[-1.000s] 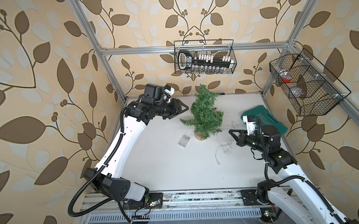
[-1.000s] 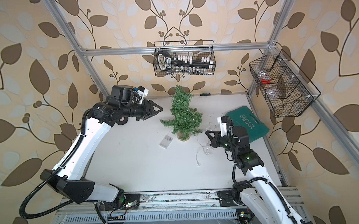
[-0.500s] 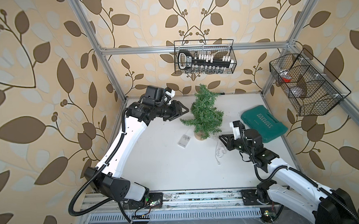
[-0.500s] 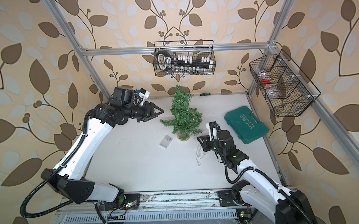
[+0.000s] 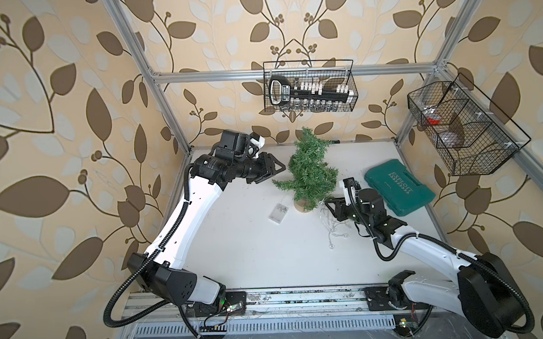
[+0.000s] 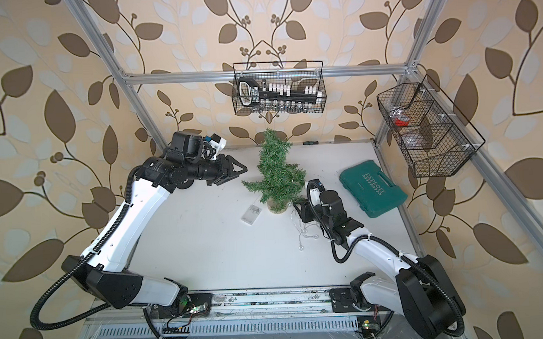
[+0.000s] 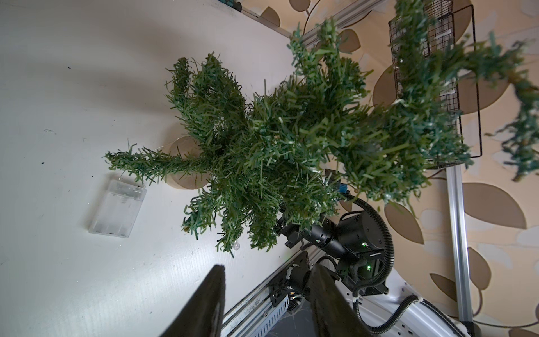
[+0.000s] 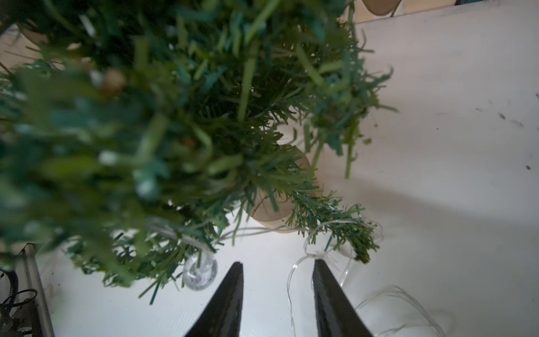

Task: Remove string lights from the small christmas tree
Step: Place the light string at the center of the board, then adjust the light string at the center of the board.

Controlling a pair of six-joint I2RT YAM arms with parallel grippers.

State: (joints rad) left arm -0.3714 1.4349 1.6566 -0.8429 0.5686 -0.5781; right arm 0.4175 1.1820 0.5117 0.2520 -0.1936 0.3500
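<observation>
The small christmas tree (image 5: 309, 171) (image 6: 276, 173) stands on its tan disc base mid-table. The string lights lie partly in a loose wire pile (image 5: 332, 229) (image 6: 306, 231) on the table by the right side of the base. One strand (image 8: 335, 230) loops round a low branch, and a clear bulb (image 8: 199, 272) hangs in the needles. The clear battery box (image 5: 277, 212) (image 7: 116, 208) lies left of the base. My right gripper (image 8: 277, 262) (image 5: 328, 204) is open low beside the tree, with a thin wire running just inside one finger. My left gripper (image 7: 268, 265) (image 5: 279, 168) hovers open and empty, left of the tree.
A green tool case (image 5: 398, 186) lies at the right of the table, behind my right arm. A wire basket (image 5: 309, 86) hangs on the back rail. Another wire basket (image 5: 463, 127) hangs on the right frame. Aluminium posts bound the table.
My right gripper has moved left to the foot of the tree and its jaws have opened from shut. The left arm has hardly moved.
</observation>
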